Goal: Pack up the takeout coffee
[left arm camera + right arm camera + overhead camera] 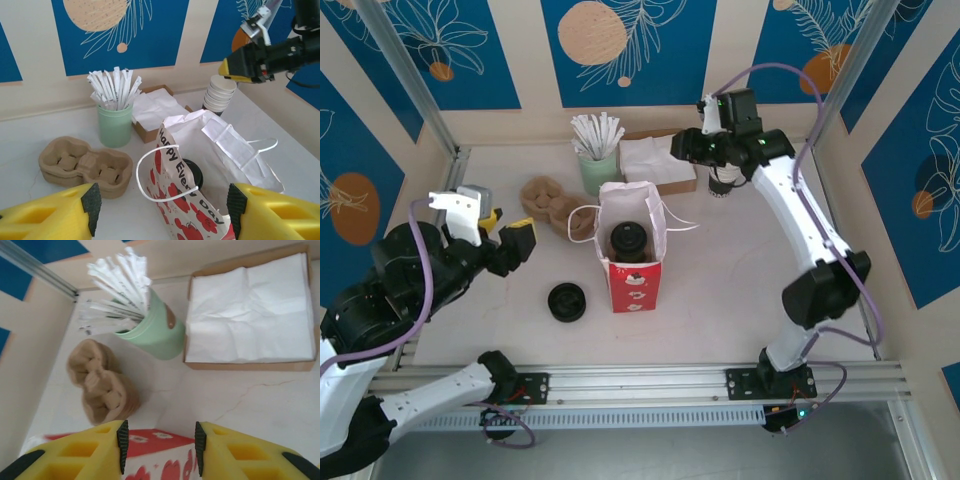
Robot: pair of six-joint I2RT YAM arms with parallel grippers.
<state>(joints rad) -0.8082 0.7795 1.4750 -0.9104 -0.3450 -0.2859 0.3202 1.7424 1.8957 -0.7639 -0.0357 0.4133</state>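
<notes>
The takeout coffee stands inside the red-and-white paper bag [632, 262] at mid-table; only its round black lid [627, 240] shows through the open top. From the left wrist view the lid [194, 172] sits low behind the bag's printed wall [192, 212]. My left gripper [510, 228] hangs left of the bag, apart from it, jaws open and empty [162, 212]. My right gripper [685, 146] hovers at the back over the napkin box, open with nothing between its fingers [160, 447]; the bag's red edge [155, 442] lies below it.
A loose black lid disc [566, 301] lies front left of the bag. Brown cup carriers [548, 200], a green cup of straws [598, 165], a napkin box [655, 165] and a stack of white cups [724, 183] line the back. The bag's handles [150, 172] stick out.
</notes>
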